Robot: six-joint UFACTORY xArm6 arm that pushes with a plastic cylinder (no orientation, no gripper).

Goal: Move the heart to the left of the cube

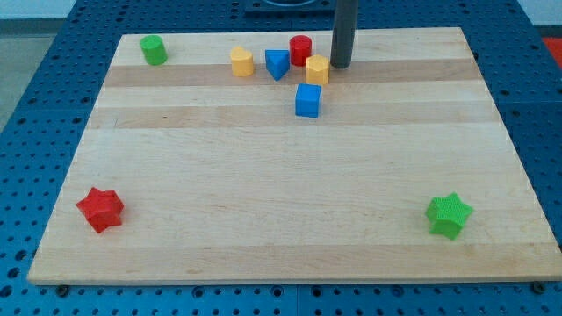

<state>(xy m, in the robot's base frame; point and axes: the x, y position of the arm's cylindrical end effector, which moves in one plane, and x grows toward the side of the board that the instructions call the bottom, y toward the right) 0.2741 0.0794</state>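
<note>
Roughly speaking, the task looks barely begun. The tool is a plain dark rod with nothing to open or close, and it holds nothing. My tip (pixel 341 66) rests on the tabletop (pixel 263 219) near the view's top, just to the right of a yellow block (pixel 318 69) whose shape I cannot settle. Whether they touch is unclear.

The heart seems to be the other yellow block (pixel 241 61), further to the view's left in the same top cluster. A blue wedge-like block (pixel 277 63) and a red cylinder (pixel 301 49) lie between it and my tip. The blue cube (pixel 308 100) sits just below that cluster.

As things lie, the heart is already left of the cube but noticeably higher in the view, so I judge it still needs sliding down to sit level beside the cube. My tip is on the wrong side for that push.

At this size the heart's lobes and point are hard to read, and the block looks squat, with no clear long axis.
</note>
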